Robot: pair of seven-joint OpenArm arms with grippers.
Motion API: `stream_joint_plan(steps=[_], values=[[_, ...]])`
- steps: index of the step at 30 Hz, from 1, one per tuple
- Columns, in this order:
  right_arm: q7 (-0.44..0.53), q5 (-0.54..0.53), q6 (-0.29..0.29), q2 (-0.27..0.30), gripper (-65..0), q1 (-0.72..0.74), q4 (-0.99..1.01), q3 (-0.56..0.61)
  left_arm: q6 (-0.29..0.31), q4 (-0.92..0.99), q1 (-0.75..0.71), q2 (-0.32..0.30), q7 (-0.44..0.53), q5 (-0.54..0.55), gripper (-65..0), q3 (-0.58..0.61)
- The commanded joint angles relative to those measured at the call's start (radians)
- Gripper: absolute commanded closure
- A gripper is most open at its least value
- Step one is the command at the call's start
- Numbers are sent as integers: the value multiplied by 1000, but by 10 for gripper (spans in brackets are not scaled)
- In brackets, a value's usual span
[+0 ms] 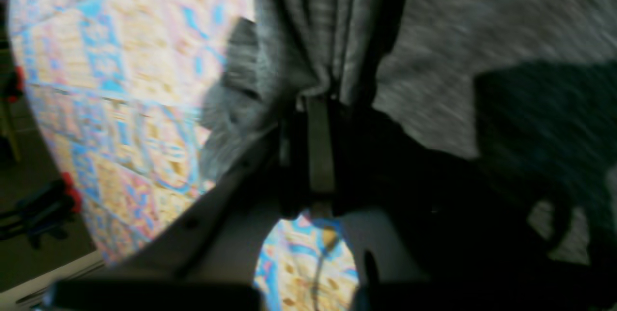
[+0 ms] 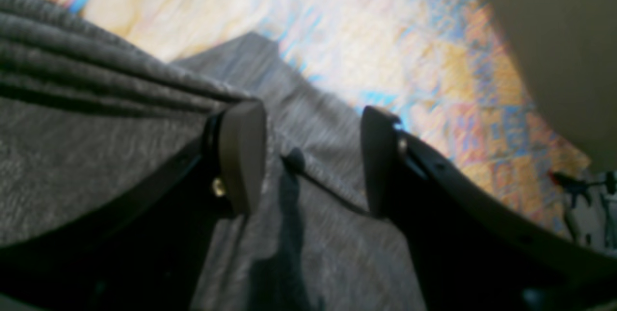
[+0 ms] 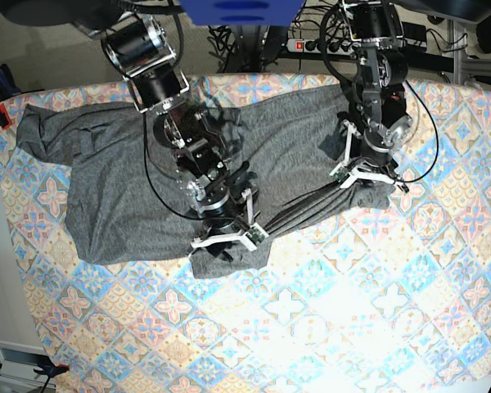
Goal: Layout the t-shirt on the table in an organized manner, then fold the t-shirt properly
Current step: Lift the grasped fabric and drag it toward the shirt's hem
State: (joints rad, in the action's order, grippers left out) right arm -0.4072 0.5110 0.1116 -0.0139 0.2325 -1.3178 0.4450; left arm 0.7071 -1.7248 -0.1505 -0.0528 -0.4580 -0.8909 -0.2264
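A patterned table (image 3: 376,327) is shown from above, with a dark grey t-shirt (image 3: 114,196) spread rumpled across its far half. Gathered folds on the right are pinched by the left tool (image 3: 362,176). The right tool (image 3: 225,239) is held spread over the near hem. The soft, limp knit is best gripped at hems or shoulder seams.

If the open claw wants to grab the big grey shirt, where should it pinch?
Probably the loose near edge of the dark heather-grey knit t-shirt, just below the open right gripper. Coming from above and the near side seems best: that flap lies flat on the pastel tile-pattern table, while the left gripper holds taut pleats running between them.
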Motion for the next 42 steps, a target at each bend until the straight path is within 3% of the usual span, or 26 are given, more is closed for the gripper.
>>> stream_joint_plan(steps=[1,13,17,22,29,37,42], values=[[11,1,-6,-1,-304,8,-1,-1,-9,-19,7,-6,0,-6,-25,-11],[1,4,-6,-1,-304,3,-41,1,-9,-83,9,-8,0,-6,-155,-23],[-2,5,-6,12,-304,-2,-150,-2,-9,-83,13,-8,5,-6,-158,-23],[-78,5,-6,41,-304,-80,-237,-4,-9,-88,76,-2,0,-3,-158,-60],[-98,5,-6,41,-304,-132,-279,-5,-9,-203,144,64,0,-6,-154,-132],[-98,5,-6,41,-304,-134,-279,-5,-9,-307,-7,100,-2,-6,-115,32],[-98,5,-6,41,-304,-134,-279,-5,-9,-307,-130,143,-2,-6,-102,55]])
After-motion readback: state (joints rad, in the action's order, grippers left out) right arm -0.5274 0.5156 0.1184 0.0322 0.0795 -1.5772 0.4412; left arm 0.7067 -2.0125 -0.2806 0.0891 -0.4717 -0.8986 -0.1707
